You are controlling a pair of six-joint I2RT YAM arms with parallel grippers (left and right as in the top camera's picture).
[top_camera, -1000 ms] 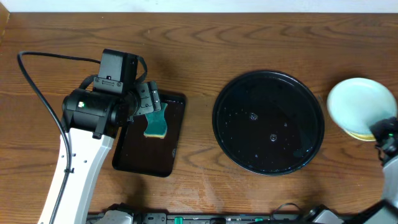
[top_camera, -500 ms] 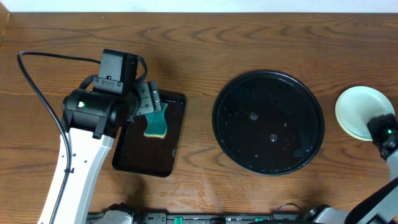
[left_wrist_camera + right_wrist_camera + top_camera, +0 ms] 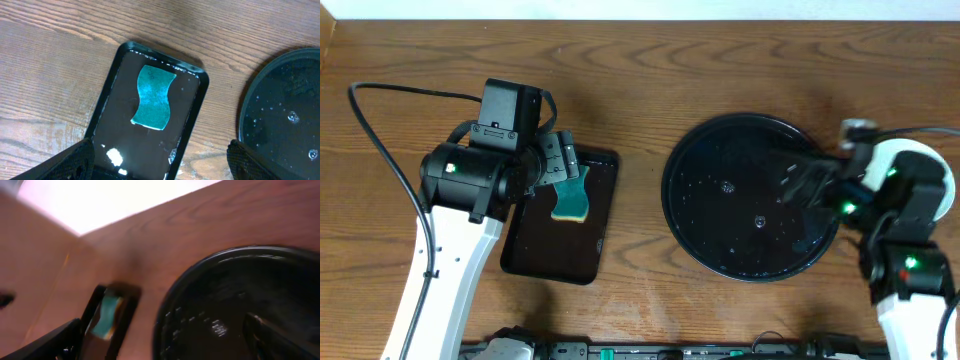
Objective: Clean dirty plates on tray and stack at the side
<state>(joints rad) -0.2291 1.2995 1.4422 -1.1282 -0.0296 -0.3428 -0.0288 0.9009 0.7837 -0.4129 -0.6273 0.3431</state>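
**Overhead view.** A dark brown wood-grain surface (image 3: 640,70) carries a large round black tray (image 3: 720,235) with a raised rim; its glossy floor is speckled with bright droplets. To the right of it, outside the rim, the pale, smooth, round plates (image 3: 926,150) rest on the surface. They are largely covered by the right arm (image 3: 905,270), so their number cannot be told. The right pincer (image 3: 800,185), blurred, reaches over the round tray's right edge. At left, a smaller rectangular black tray (image 3: 570,250) with rounded corners holds a teal sponge (image 3: 570,202) with wavy sides. The left pincer (image 3: 563,165), on the white-and-black left arm (image 3: 440,250), hangs over the sponge's upper end.

**Left wrist view.** Two dark fingers (image 3: 75,160) stand wide apart at the lower corners with nothing between them, so the left pincer is spread and grips nothing. The sponge (image 3: 154,97) lies flat on the wet, reflective tray floor, apart from both fingers, a gap the overhead view does not settle. The round tray's left arc (image 3: 280,115) shows at the right.

**Right wrist view.** The picture is blurred. The right pincer's fingers (image 3: 60,340) also stand wide apart, holding nothing. Beyond them lie the round tray's rim and wet floor (image 3: 235,305), and farther off the sponge (image 3: 107,315). Only the overhead view shows the plates.

**Comparison.** One second ago the right pincer sat at the right edge, over the plates' right side, and most of the plates lay uncovered, mint-white over yellow. Now the arm crosses them and the pincer is over the round tray. The left arm, the sponge and both trays are unchanged.
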